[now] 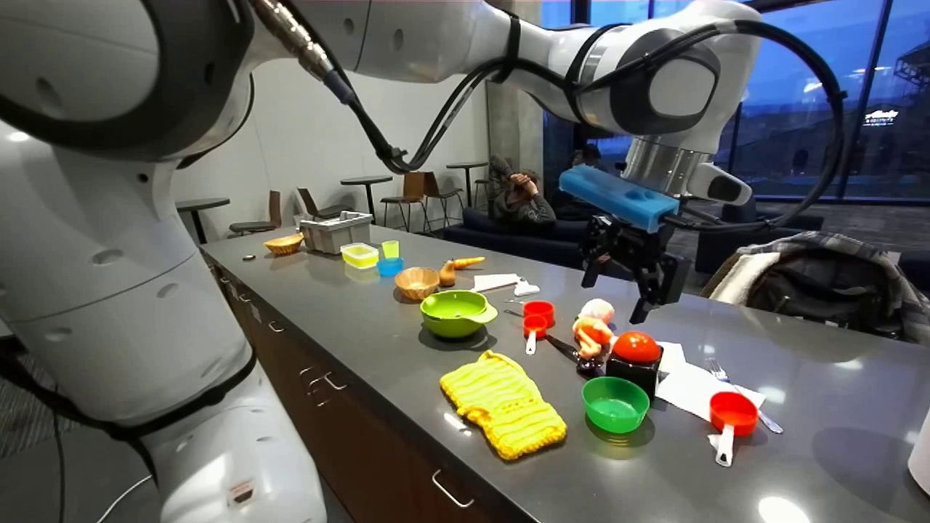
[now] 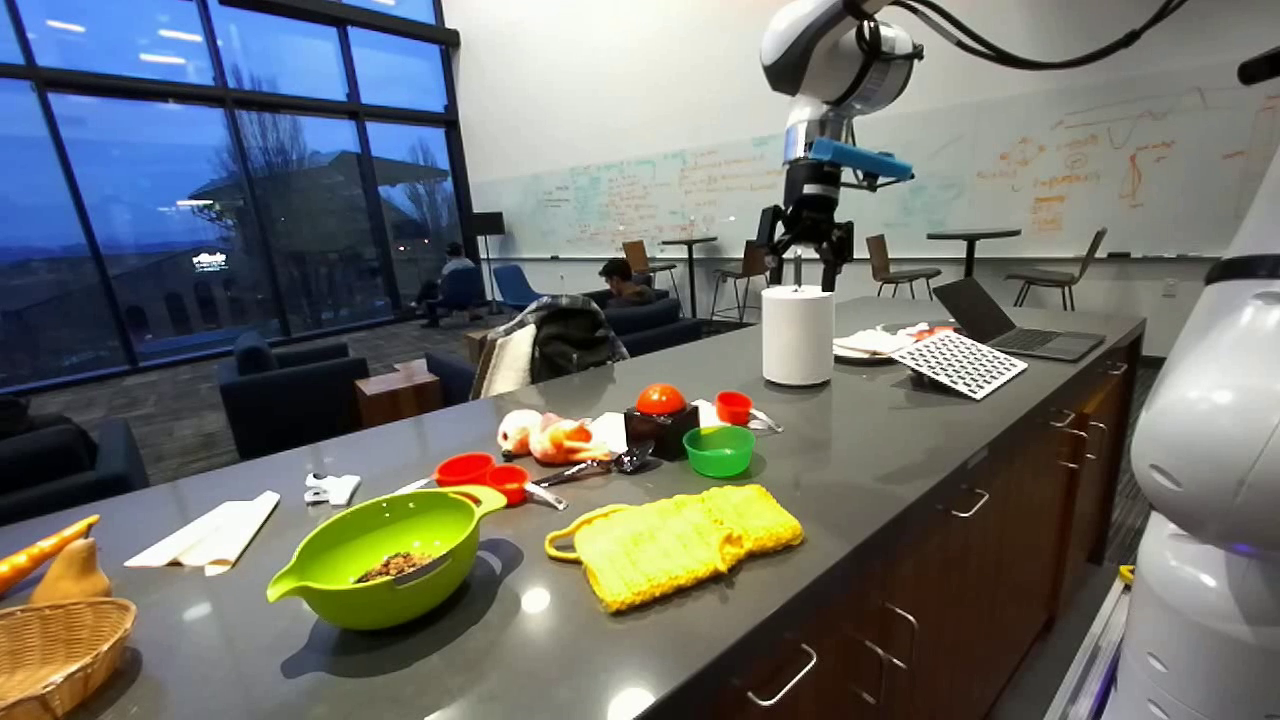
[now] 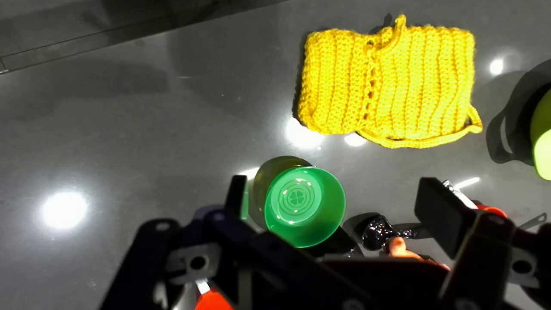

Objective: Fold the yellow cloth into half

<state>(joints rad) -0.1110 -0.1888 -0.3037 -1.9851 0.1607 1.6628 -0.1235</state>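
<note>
Gripper (image 1: 614, 299) hanging abv counter (image 1: 654, 479), jaws spread wide, yellow cloth (image 3: 417, 82) on countertop nr edge w/ one end lapped over pt way, just beside green bowl (image 1: 616, 421) & nr lime bowl (image 1: 452, 325), touching neither.

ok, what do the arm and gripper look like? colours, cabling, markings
Rounded white arm with dark grey joint rings; black cables strapped on with black bands; small label with reddish and dark print low down. Wrist: silver metallic collar, bright blue block-shaped piece. Black gripper with two blocky fingers.
</note>
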